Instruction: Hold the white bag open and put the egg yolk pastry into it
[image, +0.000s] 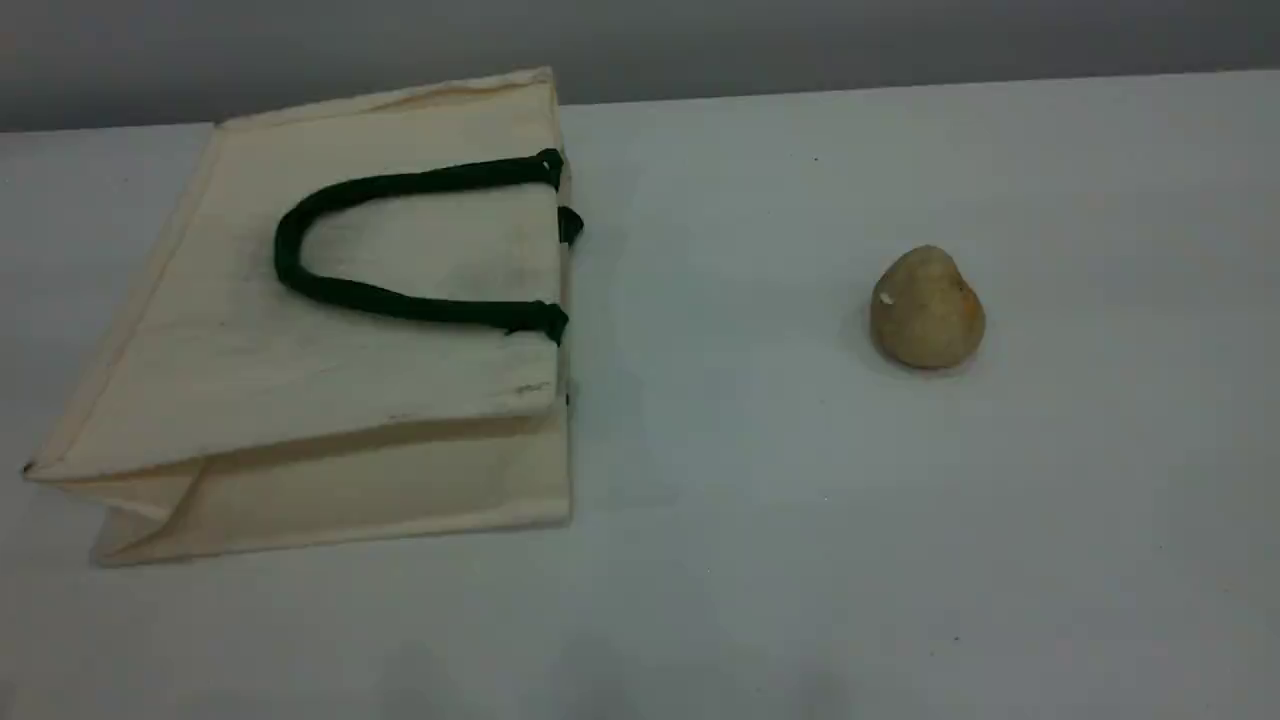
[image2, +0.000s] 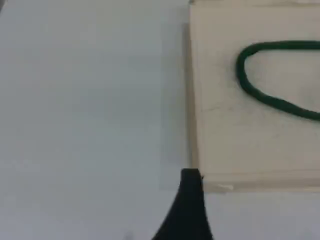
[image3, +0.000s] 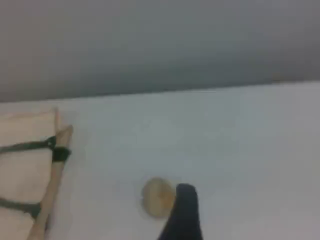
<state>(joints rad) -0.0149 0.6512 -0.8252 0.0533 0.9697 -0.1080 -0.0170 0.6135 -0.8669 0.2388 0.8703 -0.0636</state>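
Observation:
The white bag (image: 330, 390) lies flat on its side at the table's left, its mouth edge facing right. One dark green handle (image: 400, 185) rests looped on its top panel. The egg yolk pastry (image: 927, 308) sits alone on the table to the right, well apart from the bag. No arm shows in the scene view. In the left wrist view a black fingertip (image2: 190, 181) hangs over the near corner of the bag (image2: 225, 140), well away from the handle (image2: 242, 75). The right wrist view has a black fingertip (image3: 185, 200) just right of the pastry (image3: 157, 196). Neither gripper holds anything.
The white table (image: 760, 480) ends at a grey wall (image: 900, 40) at the back. A stub of the bag's second handle (image: 568, 225) pokes out at the mouth edge. The bag's mouth end (image3: 25, 165) also shows in the right wrist view.

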